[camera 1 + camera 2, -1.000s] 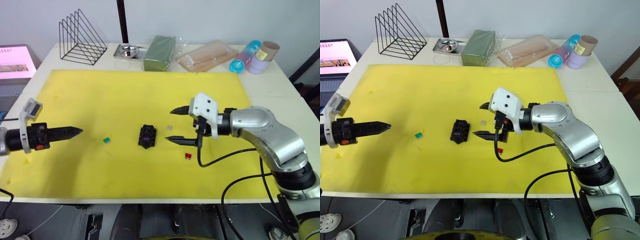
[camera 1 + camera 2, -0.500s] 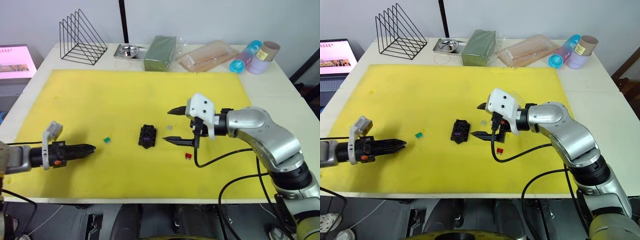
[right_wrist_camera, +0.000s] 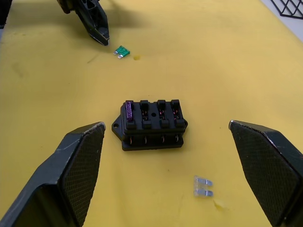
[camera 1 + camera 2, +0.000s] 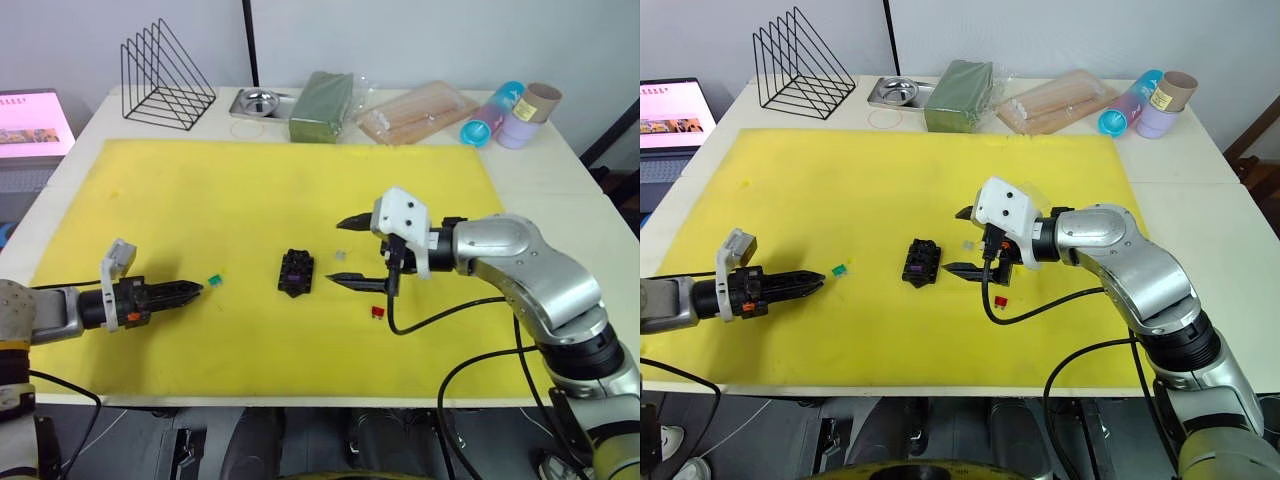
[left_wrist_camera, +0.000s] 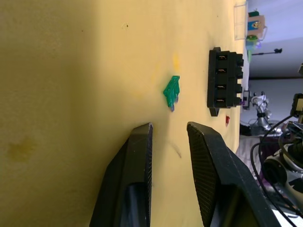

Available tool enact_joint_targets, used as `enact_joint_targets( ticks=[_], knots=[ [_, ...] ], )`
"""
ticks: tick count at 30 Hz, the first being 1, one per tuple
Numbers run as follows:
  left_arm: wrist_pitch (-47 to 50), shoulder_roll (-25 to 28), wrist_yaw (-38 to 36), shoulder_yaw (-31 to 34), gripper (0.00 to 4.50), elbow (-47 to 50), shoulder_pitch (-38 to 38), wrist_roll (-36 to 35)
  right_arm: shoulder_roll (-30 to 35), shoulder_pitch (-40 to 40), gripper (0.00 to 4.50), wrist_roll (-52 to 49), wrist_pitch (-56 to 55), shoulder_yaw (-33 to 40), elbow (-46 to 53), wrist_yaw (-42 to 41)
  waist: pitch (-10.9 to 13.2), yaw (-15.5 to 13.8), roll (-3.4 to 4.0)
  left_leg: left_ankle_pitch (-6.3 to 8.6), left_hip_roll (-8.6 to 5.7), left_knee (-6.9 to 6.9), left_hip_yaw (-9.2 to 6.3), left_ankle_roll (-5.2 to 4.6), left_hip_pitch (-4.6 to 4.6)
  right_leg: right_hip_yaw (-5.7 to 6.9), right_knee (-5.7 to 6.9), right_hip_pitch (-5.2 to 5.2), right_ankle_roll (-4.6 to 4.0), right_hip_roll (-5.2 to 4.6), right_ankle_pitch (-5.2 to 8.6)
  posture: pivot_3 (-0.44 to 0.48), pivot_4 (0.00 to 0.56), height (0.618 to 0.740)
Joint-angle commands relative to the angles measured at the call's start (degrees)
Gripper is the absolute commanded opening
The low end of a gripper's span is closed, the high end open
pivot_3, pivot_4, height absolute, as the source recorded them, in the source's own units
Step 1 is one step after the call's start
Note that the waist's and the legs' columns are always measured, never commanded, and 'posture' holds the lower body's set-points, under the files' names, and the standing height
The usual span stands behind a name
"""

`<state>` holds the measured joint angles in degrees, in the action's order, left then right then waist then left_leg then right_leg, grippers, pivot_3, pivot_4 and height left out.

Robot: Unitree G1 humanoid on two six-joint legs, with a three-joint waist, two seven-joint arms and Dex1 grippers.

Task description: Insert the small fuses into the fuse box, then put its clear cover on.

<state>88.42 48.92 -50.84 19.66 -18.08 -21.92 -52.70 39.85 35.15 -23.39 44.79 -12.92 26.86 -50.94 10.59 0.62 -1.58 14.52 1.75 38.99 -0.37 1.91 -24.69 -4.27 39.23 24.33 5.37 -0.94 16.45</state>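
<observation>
Left gripper, fingers slightly apart, points at green fuse; right gripper wide apart beside fuse box

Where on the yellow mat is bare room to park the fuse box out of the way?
Bare: the yellow mat between the fuse box and the far-edge wire rack and green block; also the near strip. Crowded: around the green fuse, clear fuse and red fuse.

The left pincer, slightly parted, points at the green fuse beside the fuse box.
</observation>
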Motion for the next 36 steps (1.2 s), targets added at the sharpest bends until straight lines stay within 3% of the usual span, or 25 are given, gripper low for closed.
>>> enact_joint_targets(
  ticks=[1, 9, 13, 36],
  knots=[
    [0.57, -1.36, 1.47, 1.64, 1.21, 0.50, -1.18, -0.11, 0.38, 1.37, 4.50, -1.02, 0.67, 0.56, 2.24, -0.69, 0.00, -0.04, 0.00, 0.00, 0.00, 0.00, 0.01, 0.00, 0.00, 0.00, 0.00, -0.01, 0.00, 0.00, 0.00, 0.000, 0.150, 0.740],
    [1.21, -2.77, 3.03, 2.15, 1.21, 0.80, -1.43, 0.00, 0.64, 1.11, 4.50, -0.89, 1.12, 0.80, 2.85, -0.76, 0.00, -0.02, 0.00, 0.00, -0.01, 0.00, -0.03, 0.00, 0.01, 0.00, 0.00, -0.01, 0.00, -0.03, 0.00, 0.000, 0.150, 0.740],
    [1.28, -3.22, 3.63, 2.27, 2.05, 1.29, -1.40, 0.16, 0.66, 1.13, 4.50, -0.79, 1.17, 0.77, 2.87, -0.67, 0.00, -0.02, 0.00, 0.00, -0.02, 0.00, -0.03, 0.00, 0.01, 0.00, 0.00, -0.01, 0.00, -0.05, 0.00, 0.000, 0.150, 0.740],
    [-1.87, -6.67, 4.76, 1.20, 2.05, 0.72, -3.05, 2.46, 0.90, 1.32, 4.50, -0.67, 1.29, 0.79, 2.90, -0.63, 0.00, -0.91, 0.01, 0.00, -0.09, -0.01, -0.03, 0.01, 0.21, 0.01, -0.02, -0.22, 0.00, -0.13, 0.00, 0.000, 0.150, 0.740]
  ],
)
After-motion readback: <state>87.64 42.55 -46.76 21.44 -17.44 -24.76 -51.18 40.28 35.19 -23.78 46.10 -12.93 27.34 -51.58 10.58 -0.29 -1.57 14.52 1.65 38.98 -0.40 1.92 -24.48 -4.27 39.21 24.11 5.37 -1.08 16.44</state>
